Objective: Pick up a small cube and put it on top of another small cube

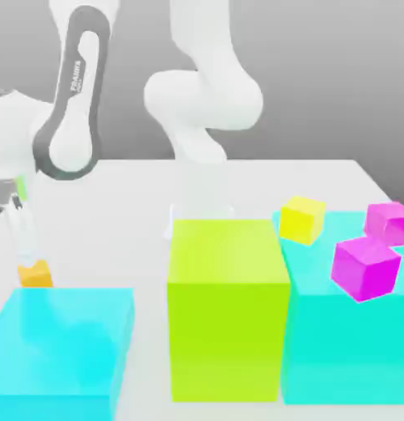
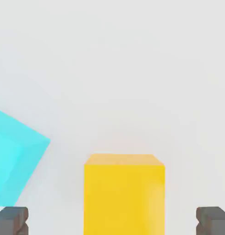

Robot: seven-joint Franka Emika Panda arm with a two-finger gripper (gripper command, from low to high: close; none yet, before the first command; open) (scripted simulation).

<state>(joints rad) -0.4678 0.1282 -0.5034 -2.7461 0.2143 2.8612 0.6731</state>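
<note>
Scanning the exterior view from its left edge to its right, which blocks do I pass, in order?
Small orange cube under the gripper → low cyan block → lime block → small yellow cube → two magenta cubes, on the tall cyan block.

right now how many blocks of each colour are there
cyan blocks: 2 (one at the exterior view's left, one at its right)
lime block: 1
magenta cubes: 2 ()
yellow cube: 1
orange cube: 1, between the open fingers
total: 7
</note>
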